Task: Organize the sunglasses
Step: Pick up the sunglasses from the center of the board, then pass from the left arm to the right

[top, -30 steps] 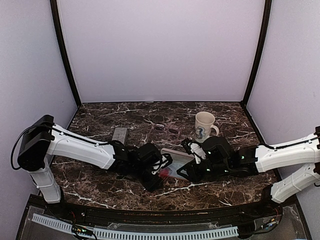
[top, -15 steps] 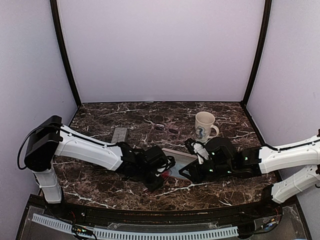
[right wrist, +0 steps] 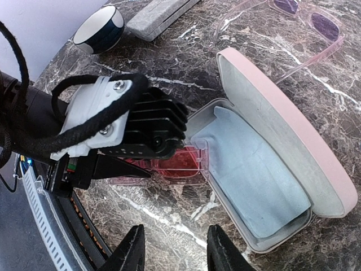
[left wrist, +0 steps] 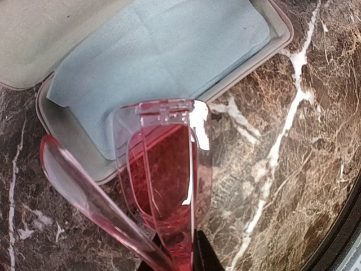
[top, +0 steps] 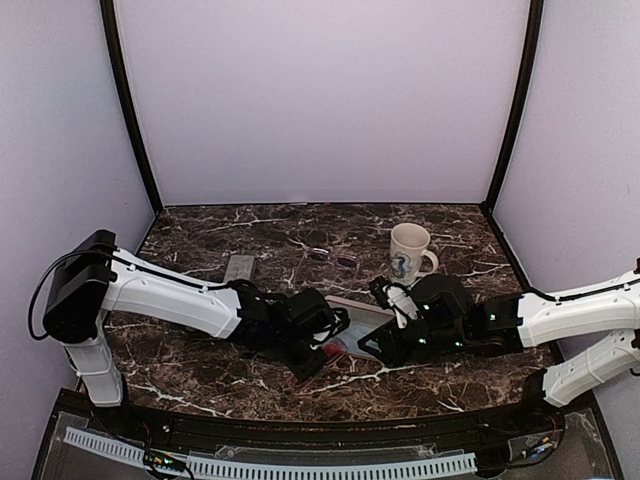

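The red-pink sunglasses (left wrist: 169, 186) are folded and pinched at one end in my shut left gripper (left wrist: 177, 257). They hang just over the near-left rim of the open pink case (left wrist: 67, 135), which is lined with a light blue cloth (left wrist: 158, 56). In the right wrist view the red-pink sunglasses (right wrist: 183, 164) touch the case's left end (right wrist: 211, 113). My right gripper (right wrist: 172, 248) is open and empty over bare marble, just in front of the case. The second pair of sunglasses (right wrist: 307, 20), with a thin frame and dark lenses, lies open behind the case.
A closed grey case (top: 239, 268) lies at the back left. A white mug (top: 408, 252) with a blue pattern stands at the back right. The two arms meet at the case in the middle (top: 350, 325). The table's front edge is close in front of both grippers.
My left gripper has closed on the red-pink sunglasses at the case's edge. The right gripper has barely moved.
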`<action>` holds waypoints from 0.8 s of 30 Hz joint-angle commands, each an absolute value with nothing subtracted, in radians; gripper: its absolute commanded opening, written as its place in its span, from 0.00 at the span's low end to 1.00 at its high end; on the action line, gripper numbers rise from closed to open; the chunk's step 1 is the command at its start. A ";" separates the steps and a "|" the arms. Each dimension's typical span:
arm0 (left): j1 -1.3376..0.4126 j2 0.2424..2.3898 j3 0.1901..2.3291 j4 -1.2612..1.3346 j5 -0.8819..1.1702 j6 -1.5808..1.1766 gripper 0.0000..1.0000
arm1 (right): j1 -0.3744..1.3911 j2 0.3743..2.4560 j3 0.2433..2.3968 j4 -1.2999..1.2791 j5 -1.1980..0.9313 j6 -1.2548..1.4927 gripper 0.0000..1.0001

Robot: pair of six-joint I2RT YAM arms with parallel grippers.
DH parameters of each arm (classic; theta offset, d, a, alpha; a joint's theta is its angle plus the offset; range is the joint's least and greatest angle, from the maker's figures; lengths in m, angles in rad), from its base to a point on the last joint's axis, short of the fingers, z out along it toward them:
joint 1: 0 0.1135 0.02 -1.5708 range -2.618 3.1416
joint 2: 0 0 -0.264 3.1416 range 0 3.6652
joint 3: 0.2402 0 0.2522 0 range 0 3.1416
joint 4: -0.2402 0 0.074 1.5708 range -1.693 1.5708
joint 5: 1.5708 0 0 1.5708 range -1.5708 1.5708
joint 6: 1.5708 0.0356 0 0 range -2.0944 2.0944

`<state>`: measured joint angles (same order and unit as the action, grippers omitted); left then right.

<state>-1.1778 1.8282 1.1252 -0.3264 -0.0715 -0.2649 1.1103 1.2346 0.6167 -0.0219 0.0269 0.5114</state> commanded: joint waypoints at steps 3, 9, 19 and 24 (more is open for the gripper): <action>-1.182 1.733 1.106 -0.370 0.007 -0.242 0.00 | 1.102 1.221 0.629 -0.004 0.015 0.480 0.38; -1.158 1.615 1.043 -0.334 0.187 -0.259 0.00 | 1.102 1.190 0.618 0.023 -0.073 0.421 0.40; -0.992 1.446 0.890 -0.129 0.684 -0.302 0.00 | 1.104 1.118 0.587 0.104 -0.304 0.330 0.78; -0.967 1.460 0.850 0.028 0.938 -0.382 0.00 | 1.104 1.128 0.605 0.094 -0.310 0.310 0.87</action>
